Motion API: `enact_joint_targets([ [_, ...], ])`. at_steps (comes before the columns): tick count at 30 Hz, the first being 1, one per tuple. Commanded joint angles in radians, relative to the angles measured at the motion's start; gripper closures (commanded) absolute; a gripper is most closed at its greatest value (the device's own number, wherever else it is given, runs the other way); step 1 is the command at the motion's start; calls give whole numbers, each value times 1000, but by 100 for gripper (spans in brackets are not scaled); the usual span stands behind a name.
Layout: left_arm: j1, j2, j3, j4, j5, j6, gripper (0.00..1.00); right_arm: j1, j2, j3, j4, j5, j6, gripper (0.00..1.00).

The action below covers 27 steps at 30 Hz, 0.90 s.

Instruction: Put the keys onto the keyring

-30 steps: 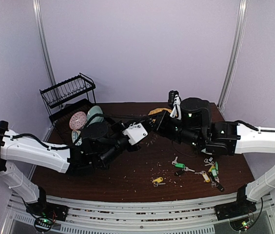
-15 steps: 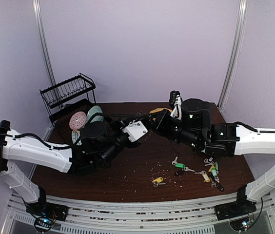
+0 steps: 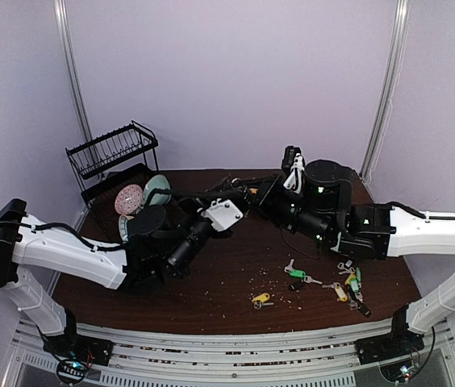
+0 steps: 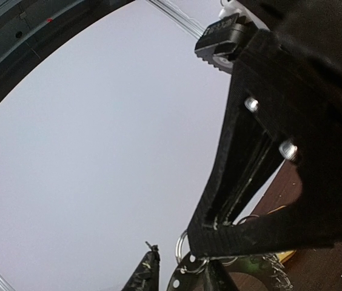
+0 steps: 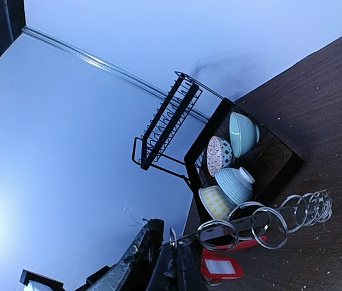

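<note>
Keyring [image 5: 247, 221]: round silver wire loops | keys [image 3: 339, 291]: coloured plastic tags

Black dish rack [image 3: 113, 151] at brown table [image 3: 227, 278] far-left corner; bowls [image 5: 227, 167] in tray.

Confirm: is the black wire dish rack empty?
No, four small patterned ceramic bowls sit in the tray of the black wire dish rack.
</note>
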<state>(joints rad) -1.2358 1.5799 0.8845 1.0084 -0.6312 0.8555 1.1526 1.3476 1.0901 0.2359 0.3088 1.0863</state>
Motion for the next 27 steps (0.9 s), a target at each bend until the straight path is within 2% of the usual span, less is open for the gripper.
enact_joint_targets([
  [1,32,45,-17,-20,-88,157,74,27,-11,-8,53,-17,46,100],
  [3,32,52,-24,6,-89,185,74,26,-21,-19,62,-7,50,100],
  [9,31,53,-24,-5,-65,197,65,26,-28,-36,79,0,57,100],
  [12,32,43,-25,-36,-44,187,64,26,-31,-38,83,7,54,100],
  [19,32,7,-49,-134,39,166,53,26,-37,-38,85,22,43,100],
  [23,32,-7,-52,-153,61,159,59,26,-36,-38,87,26,43,100],
  [27,32,-31,-66,-214,132,160,57,27,-42,-37,90,35,37,100],
])
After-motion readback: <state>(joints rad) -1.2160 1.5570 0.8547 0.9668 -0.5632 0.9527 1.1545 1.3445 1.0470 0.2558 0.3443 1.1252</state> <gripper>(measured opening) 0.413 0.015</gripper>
